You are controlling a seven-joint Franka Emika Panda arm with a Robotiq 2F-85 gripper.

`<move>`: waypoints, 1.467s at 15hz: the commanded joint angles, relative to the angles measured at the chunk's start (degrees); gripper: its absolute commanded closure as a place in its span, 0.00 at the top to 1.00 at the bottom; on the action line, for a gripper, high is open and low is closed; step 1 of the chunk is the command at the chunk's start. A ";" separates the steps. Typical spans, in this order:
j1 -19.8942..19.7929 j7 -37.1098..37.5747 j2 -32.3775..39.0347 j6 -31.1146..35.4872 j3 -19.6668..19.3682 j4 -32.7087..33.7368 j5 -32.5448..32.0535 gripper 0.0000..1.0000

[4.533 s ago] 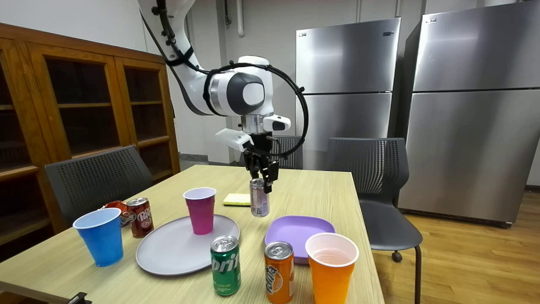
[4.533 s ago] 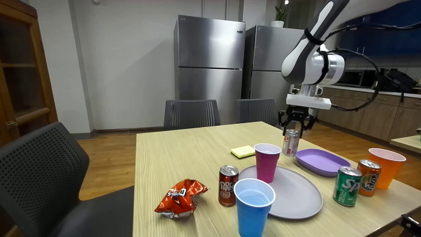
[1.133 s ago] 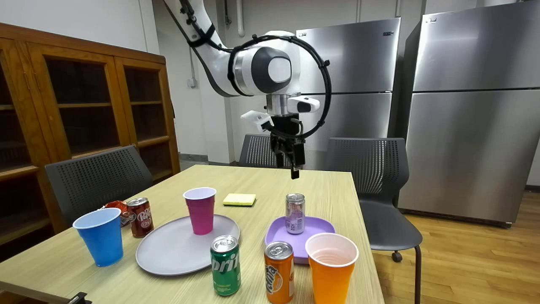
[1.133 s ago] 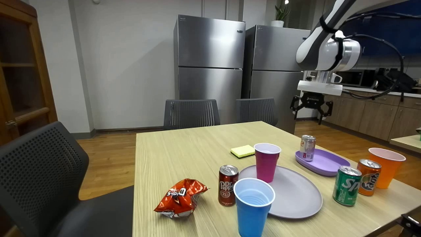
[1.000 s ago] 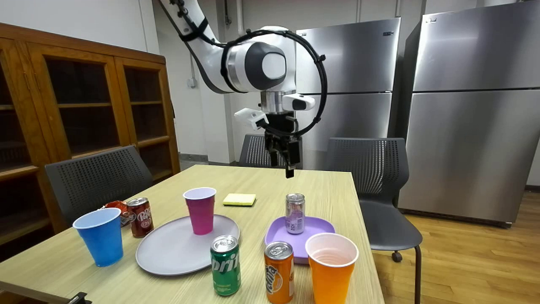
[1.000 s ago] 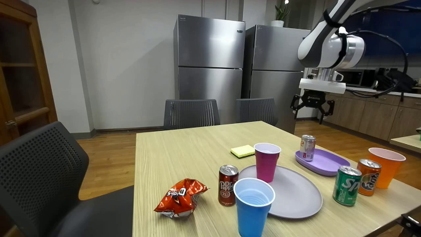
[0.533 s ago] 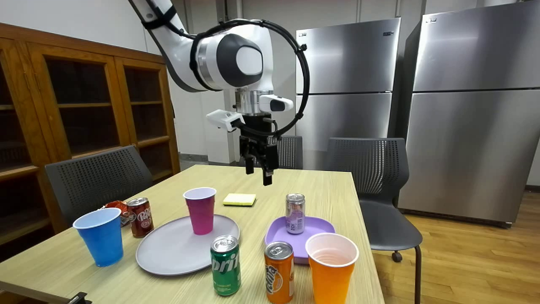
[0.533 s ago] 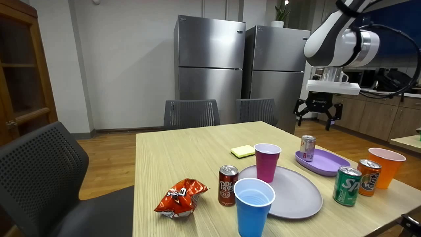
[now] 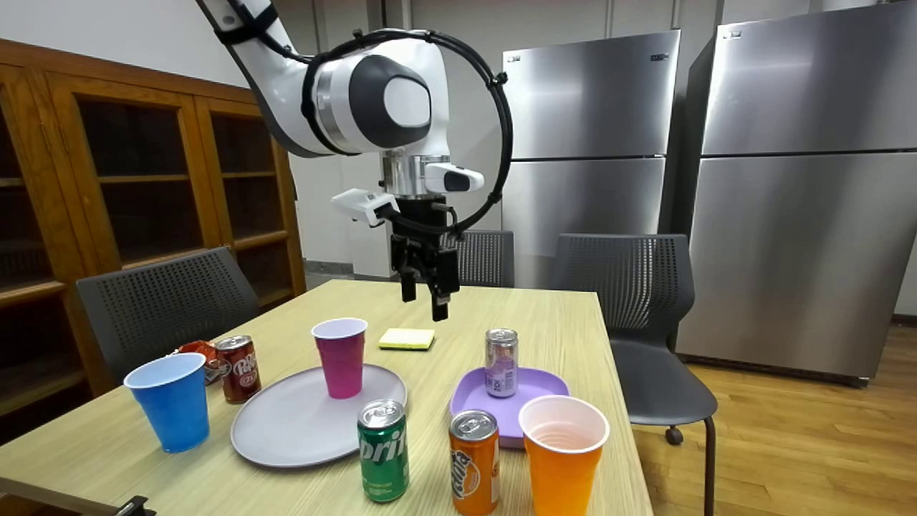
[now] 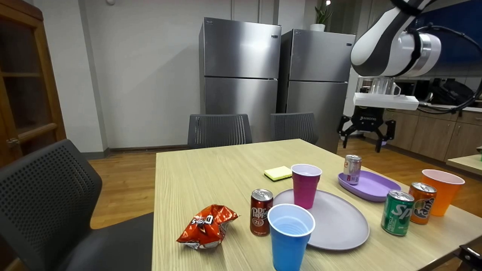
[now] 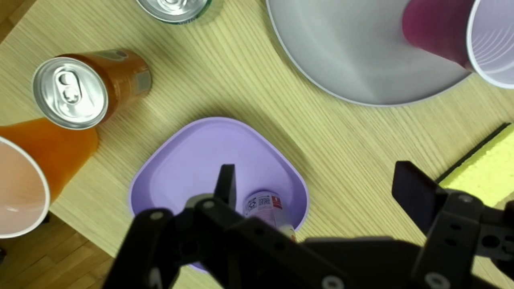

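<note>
Hovering jaws-wide, the Robotiq gripper has, from here, a silver soda can at its four o'clock, on a lavender plate.

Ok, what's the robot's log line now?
pincer: open, empty, above table | silver can: upright on purple plate | pink cup: on grey plate

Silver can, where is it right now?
In an exterior view, right of the picture's middle, the silver can stands upright on the purple plate, near its left end; the magenta cup is to the can's left, the Sprite can nearer the camera.
</note>
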 commanded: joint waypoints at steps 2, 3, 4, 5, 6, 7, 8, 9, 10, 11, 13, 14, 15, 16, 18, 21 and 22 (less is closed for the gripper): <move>-0.53 1.21 -0.77 3.15 0.85 -2.21 -1.30 1.00; -0.48 1.12 -1.07 4.36 0.83 -3.16 -1.58 1.00; -0.41 0.91 -1.40 6.03 0.78 -4.68 -2.25 1.00; -0.28 1.57 -1.54 7.88 0.57 -6.04 -3.47 1.00; -0.31 1.27 -1.73 9.20 0.52 -7.46 -4.03 1.00; -0.26 1.35 -1.73 10.35 0.40 -8.69 -5.06 1.00; -0.16 1.95 -1.81 11.80 0.18 -10.19 -6.30 1.00; -0.18 1.83 -2.03 12.66 0.08 -11.50 -6.96 1.00; -0.20 1.96 -2.03 13.57 -0.09 -12.56 -7.75 1.00; -0.23 1.89 -1.95 14.35 -0.20 -13.66 -8.11 1.00; -0.23 2.31 -1.77 15.57 -0.60 -15.54 -9.22 1.00; -0.22 2.64 -1.76 16.05 -0.91 -16.50 -9.88 1.00; -0.23 3.05 -1.71 16.48 -1.28 -17.31 -10.63 1.00; -0.26 3.31 -1.71 16.63 -1.60 -18.01 -11.30 1.00; -0.25 4.03 -1.92 17.11 -2.37 -19.50 -12.75 1.00; -0.34 4.42 -2.02 17.33 -3.32 -21.20 -14.07 1.00; -0.27 4.54 -2.02 17.49 -3.50 -21.78 -14.38 1.00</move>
